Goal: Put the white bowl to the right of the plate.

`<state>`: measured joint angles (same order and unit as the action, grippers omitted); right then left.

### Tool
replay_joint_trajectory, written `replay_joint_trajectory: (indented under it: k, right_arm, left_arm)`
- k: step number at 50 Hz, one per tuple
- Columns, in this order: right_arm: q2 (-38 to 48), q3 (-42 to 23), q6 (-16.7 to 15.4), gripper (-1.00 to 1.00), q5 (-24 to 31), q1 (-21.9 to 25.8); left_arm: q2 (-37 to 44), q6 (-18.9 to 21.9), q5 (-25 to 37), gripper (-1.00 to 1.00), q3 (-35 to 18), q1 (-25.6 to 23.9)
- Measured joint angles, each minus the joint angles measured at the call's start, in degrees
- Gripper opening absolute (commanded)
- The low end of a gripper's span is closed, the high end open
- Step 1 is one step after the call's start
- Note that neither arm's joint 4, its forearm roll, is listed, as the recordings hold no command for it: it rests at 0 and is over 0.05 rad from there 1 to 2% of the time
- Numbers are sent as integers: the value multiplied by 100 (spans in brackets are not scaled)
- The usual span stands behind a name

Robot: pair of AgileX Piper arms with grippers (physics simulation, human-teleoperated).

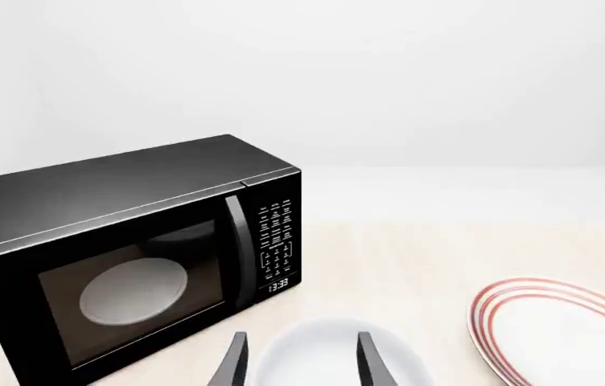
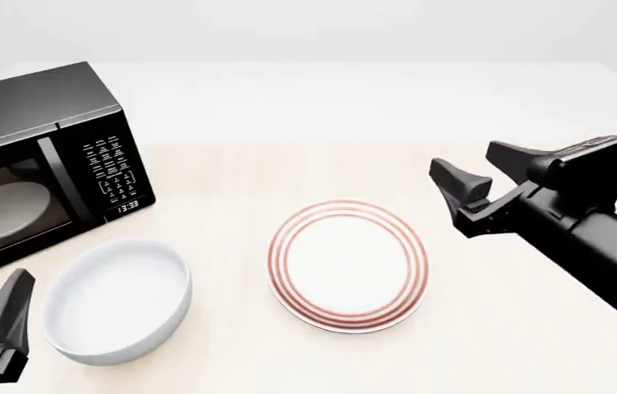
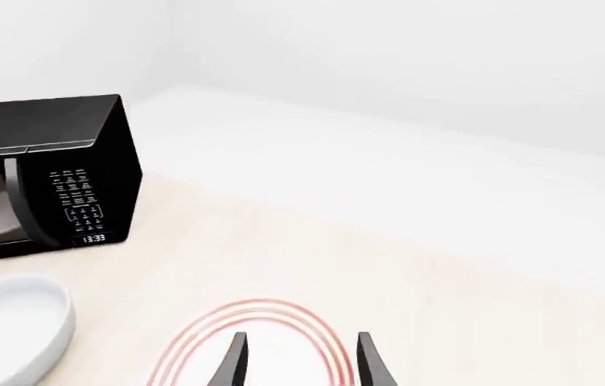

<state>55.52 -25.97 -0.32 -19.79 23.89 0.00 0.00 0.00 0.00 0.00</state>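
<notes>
Two dishes sit on your counter (image 2: 505, 345), both end effectors free.
Your white bowl (image 2: 117, 300) lies left of the plate (image 2: 349, 265) (near the microwave (image 2: 35, 164)); left end effector (image 1: 300, 362) and right end effector (image 3: 300, 362) are spread apart.

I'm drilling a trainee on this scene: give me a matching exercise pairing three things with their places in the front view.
Things:
1. bowl
2. plate
3. microwave

Places:
A. centre of the table
B. far left, at the back
C. left of the plate, in front of the microwave

Pairs: 1-C, 2-A, 3-B
</notes>
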Motion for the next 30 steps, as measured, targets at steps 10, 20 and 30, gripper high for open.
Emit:
replay_joint_trajectory:
  k: [10,20,30]
  right_arm:
    - [1039,-750,-40,100,-22,497]
    - [1897,-1490,-51,100,92,982]
    - [2695,-2249,-32,100,250,1442]
  left_arm:
    - [0,0,0,100,0,0]
    - [0,0,0,100,0,0]
    - [0,0,0,100,0,0]
